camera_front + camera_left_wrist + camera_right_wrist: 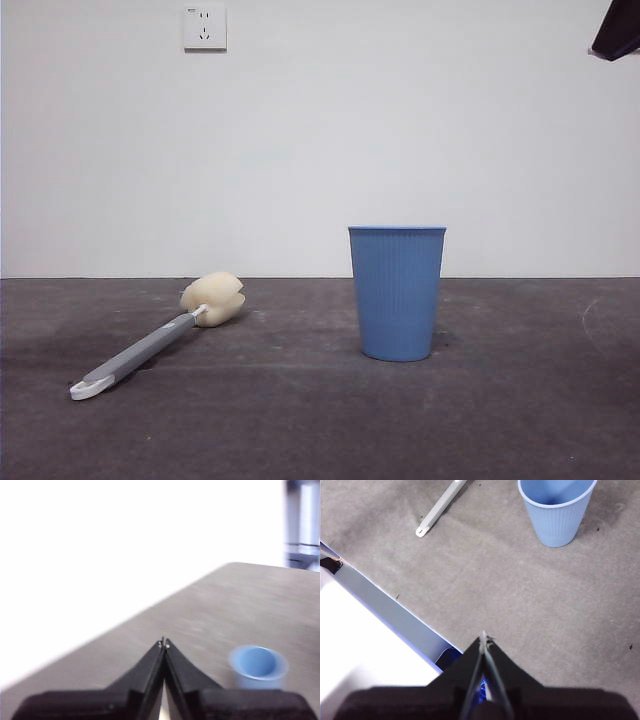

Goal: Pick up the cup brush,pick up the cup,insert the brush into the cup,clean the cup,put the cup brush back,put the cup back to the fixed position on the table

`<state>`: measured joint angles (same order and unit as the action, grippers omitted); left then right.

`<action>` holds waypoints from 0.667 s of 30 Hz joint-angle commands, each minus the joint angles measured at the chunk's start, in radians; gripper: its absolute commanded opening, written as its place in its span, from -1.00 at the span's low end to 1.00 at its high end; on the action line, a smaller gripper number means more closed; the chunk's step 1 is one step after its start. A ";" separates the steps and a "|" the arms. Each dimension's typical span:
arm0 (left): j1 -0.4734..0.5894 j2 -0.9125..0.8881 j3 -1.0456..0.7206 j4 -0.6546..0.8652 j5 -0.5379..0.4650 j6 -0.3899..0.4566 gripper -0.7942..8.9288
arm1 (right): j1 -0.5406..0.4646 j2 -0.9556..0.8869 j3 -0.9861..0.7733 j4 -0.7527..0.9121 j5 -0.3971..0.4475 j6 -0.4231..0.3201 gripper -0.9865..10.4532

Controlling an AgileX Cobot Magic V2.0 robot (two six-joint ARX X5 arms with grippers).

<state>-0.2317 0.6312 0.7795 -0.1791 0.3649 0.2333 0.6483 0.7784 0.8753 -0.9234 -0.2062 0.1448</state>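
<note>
The blue ribbed cup (pixel 397 292) stands upright on the dark grey table (pixel 300 420), right of centre. The cup brush (pixel 160 338) lies flat to its left, cream sponge head toward the wall and white looped end toward the front. My left gripper (pixel 163 643) is shut and empty, high above the table, with the cup (pixel 258 666) ahead of it, off to the lower right of its view. My right gripper (pixel 484 639) is also shut and empty, well back from the cup (pixel 555 510) and the brush handle (pixel 437 511). A black arm tip (pixel 618 30) shows at the top right corner.
A white wall with a power socket (pixel 205 27) stands behind the table. A pale blue-edged table border (pixel 385 610) runs near the right gripper. Bare table surface lies between the brush and the cup.
</note>
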 commanded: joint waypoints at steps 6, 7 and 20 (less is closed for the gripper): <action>0.211 -0.101 -0.047 -0.007 0.009 0.068 -0.84 | 0.001 -0.001 0.002 0.003 0.003 -0.003 -0.82; 0.222 -0.120 -0.069 0.002 0.006 0.068 -0.84 | 0.001 -0.001 0.002 0.003 0.003 -0.003 -0.82; 0.254 -0.430 -0.631 0.275 -0.007 -0.041 -0.84 | 0.001 -0.001 0.002 0.003 0.003 -0.003 -0.82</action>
<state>0.0189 0.2188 0.1757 0.0811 0.3622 0.2222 0.6483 0.7784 0.8757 -0.9234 -0.2062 0.1448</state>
